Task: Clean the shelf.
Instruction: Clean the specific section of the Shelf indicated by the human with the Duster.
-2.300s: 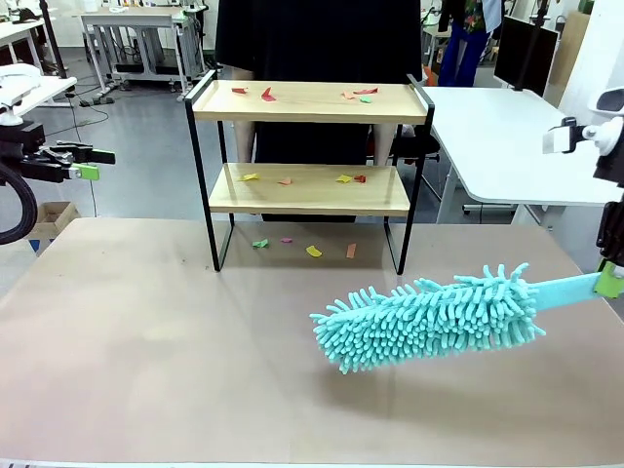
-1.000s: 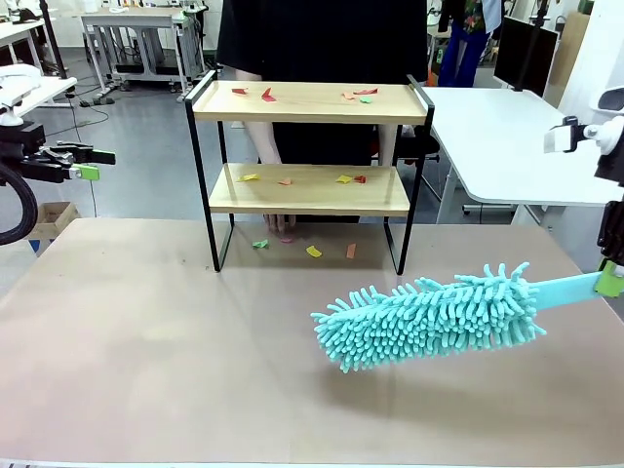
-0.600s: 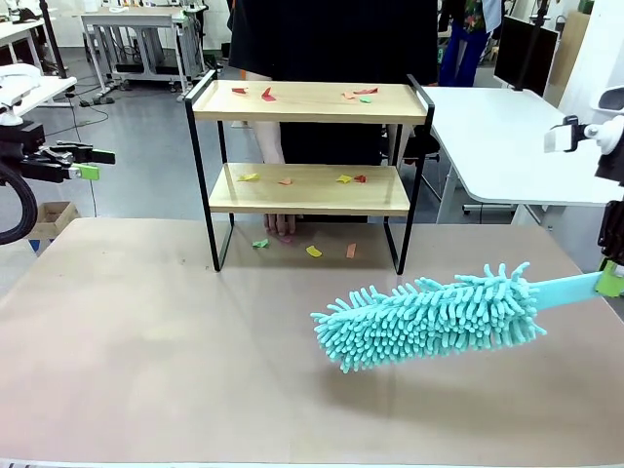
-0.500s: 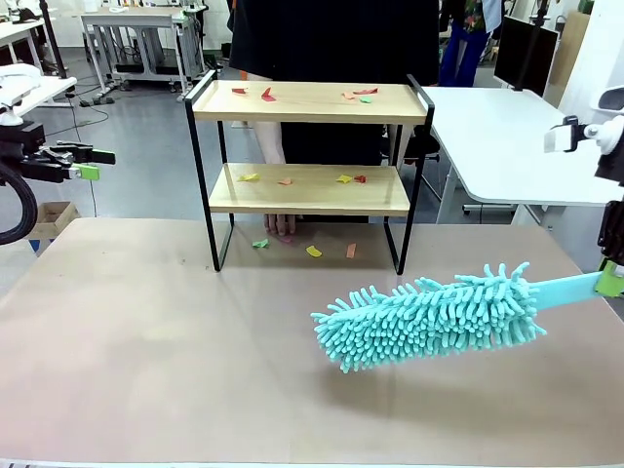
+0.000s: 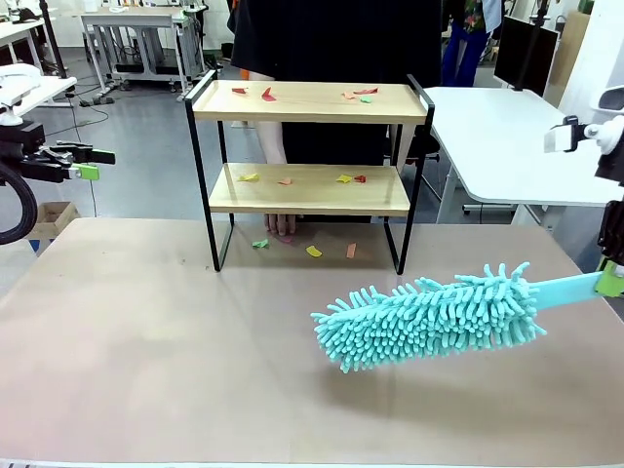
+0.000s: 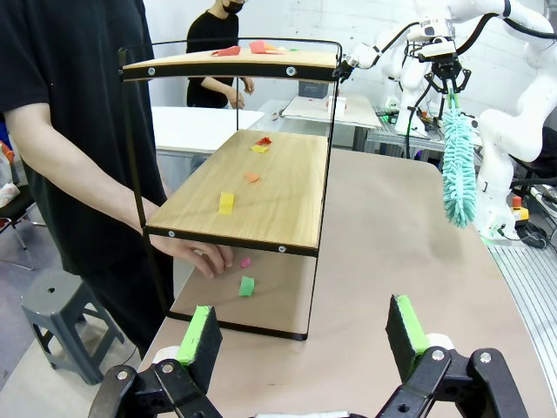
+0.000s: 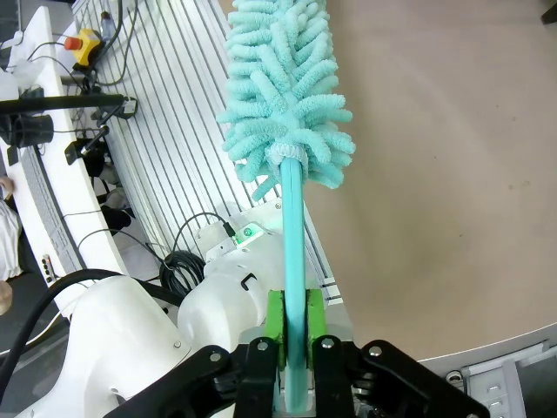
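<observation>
Front view: right gripper [image 5: 610, 281] clamps a fluffy teal duster [image 5: 429, 317]. Sweeping the two-tier wooden, black-framed shelf [image 5: 310, 190] could strike the person's hand [image 5: 281, 225] beneath — left gripper [image 5: 93, 163] gapes.

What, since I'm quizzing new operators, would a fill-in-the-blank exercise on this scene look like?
1. The right gripper is shut on the ____'s handle.
2. The left gripper is ____, holding nothing.
3. The person's hand rests on the table under the shelf's ____ board.
Missing: duster; open; lower.
</observation>
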`<state>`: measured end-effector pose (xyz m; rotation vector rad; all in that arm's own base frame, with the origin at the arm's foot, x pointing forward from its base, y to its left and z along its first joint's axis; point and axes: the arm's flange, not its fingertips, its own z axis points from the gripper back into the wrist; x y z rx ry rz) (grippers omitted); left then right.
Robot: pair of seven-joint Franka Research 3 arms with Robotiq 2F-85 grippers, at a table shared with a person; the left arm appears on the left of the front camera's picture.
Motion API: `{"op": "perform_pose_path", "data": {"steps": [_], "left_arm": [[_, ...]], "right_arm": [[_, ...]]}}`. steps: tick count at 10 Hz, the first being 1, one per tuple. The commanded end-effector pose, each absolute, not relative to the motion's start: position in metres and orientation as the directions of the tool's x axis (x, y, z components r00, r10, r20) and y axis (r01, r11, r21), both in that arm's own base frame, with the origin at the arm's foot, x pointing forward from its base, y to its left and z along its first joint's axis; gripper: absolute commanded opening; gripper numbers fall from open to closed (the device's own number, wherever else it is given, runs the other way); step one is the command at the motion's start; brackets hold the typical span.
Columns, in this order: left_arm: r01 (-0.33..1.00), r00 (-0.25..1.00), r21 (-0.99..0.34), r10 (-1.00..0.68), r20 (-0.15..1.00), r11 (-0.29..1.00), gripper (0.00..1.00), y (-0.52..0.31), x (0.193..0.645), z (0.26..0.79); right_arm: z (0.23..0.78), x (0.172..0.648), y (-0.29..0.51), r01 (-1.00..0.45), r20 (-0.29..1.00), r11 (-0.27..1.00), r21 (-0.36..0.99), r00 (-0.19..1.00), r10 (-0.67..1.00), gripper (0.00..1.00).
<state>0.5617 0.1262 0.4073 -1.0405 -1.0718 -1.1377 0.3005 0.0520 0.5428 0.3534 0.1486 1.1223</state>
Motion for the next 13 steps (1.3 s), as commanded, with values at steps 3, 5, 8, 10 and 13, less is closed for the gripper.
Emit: {"op": "perform_pose_path", "data": {"steps": [3, 5, 8, 10, 13], "left_arm": [[0.99, 0.09, -0.07, -0.166, 0.982, 0.123, 1.0, 0.126, 0.561, 0.409], [0.99, 0.09, -0.07, -0.166, 0.982, 0.123, 1.0, 0.126, 0.561, 0.409], [0.99, 0.09, -0.07, -0.166, 0.982, 0.123, 1.0, 0.126, 0.561, 0.409], [0.99, 0.09, -0.07, -0.166, 0.982, 0.123, 1.0, 0.126, 0.561, 0.409], [0.99, 0.09, -0.07, -0.166, 0.982, 0.123, 1.0, 0.126, 0.561, 0.409]], "right_arm": [[0.543, 0.301, 0.052, -0.854, 0.06, 0.385, 0.35, 0.431, 0.9, 0.13], [0.545, 0.298, 0.079, -0.806, 0.1, 0.428, 0.41, 0.506, 0.857, 0.13], [0.538, 0.274, 0.131, -0.753, 0.148, 0.514, 0.411, 0.612, 0.777, 0.13], [0.524, 0.256, 0.165, -0.696, 0.193, 0.58, 0.425, 0.695, 0.692, 0.13], [0.498, 0.239, 0.197, -0.575, 0.277, 0.684, 0.449, 0.818, 0.505, 0.13]]}}
